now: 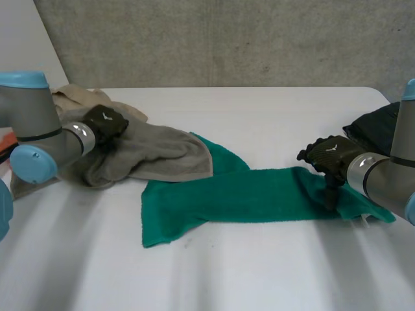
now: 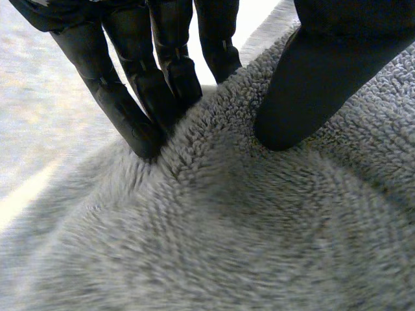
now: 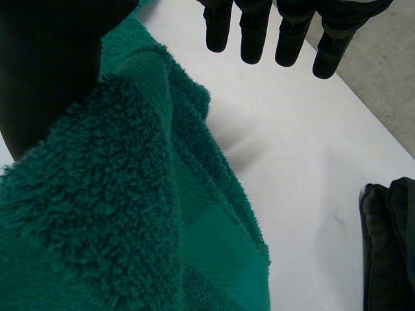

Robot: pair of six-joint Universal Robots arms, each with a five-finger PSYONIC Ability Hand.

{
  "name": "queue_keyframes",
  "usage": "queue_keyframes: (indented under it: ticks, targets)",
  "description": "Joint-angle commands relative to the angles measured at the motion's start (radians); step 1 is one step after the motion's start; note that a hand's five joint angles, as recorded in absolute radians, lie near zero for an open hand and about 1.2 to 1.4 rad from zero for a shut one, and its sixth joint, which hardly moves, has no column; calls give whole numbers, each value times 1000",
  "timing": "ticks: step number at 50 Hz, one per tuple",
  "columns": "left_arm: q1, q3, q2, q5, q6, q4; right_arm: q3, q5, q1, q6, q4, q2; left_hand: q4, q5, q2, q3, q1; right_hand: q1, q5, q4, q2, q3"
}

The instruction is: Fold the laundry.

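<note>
A green towel point(image 1: 240, 197) lies stretched across the middle of the white table point(image 1: 259, 272). A grey towel point(image 1: 155, 152) is bunched at the left, and its edge overlaps the green towel's far left corner. My left hand point(image 1: 107, 123) holds the grey towel's far left part. In the left wrist view its fingers point(image 2: 146, 97) and thumb point(image 2: 311, 84) pinch a raised ridge of the grey towel point(image 2: 227, 233). My right hand point(image 1: 331, 155) is at the green towel's right end. Its thumb point(image 3: 45, 71) presses down on the green towel point(image 3: 130, 214) while its straight fingers point(image 3: 253, 32) hang over bare table.
A beige cloth point(image 1: 71, 97) lies behind the grey towel at the far left. A dark folded cloth point(image 1: 376, 126) sits at the table's right edge, close to my right arm, and appears beside my right hand point(image 3: 389, 240). Bare table stretches along the front.
</note>
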State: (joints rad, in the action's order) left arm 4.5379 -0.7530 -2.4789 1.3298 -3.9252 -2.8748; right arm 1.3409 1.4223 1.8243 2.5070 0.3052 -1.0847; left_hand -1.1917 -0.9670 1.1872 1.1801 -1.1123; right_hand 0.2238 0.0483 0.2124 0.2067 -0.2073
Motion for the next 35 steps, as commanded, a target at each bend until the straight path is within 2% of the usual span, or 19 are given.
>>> queue_keyframes:
  ticks: [1,4,8,11,16,22,26,27,30,35]
  targets:
    - [32,-3,153,138,108,-174,3,-2,4,-25,0,-4,-205,-255,209,216,-284,-49,-48,-38,-32,33]
    - [75,10,239,212,214,-312,4,-2,4,-22,-1,-14,-205,-255,209,216,-284,-49,-48,-38,-32,33]
    - [133,87,270,279,245,-399,4,-2,4,-20,-1,-18,-205,-255,209,216,-284,-49,-48,-38,-32,33]
    - [191,199,246,327,213,-364,4,-2,6,-19,-1,-18,-205,-255,209,216,-284,-49,-48,-38,-32,33]
    - [239,346,147,353,172,-267,9,-2,9,-19,-1,-17,-205,-255,209,216,-284,-49,-48,-38,-32,33]
    - [236,359,64,296,171,-215,11,-2,18,-17,-1,-18,-205,-255,209,216,-284,-49,-48,-38,-32,33]
    - [219,294,61,226,191,-208,12,-2,21,-13,-1,-20,922,872,-918,-911,843,-49,-48,-38,-32,33]
    - [210,261,70,209,198,-210,14,-2,21,-13,-1,-26,1017,967,-1013,-1006,938,-49,-48,-38,-32,33]
    - [191,204,101,200,207,-210,14,-2,20,-13,-1,-37,1017,967,-1013,-1006,938,-49,-48,-38,-32,33]
    - [121,-9,246,189,256,-175,14,0,10,-19,9,-57,1017,967,-1013,-1006,938,-49,-48,-38,-32,33]
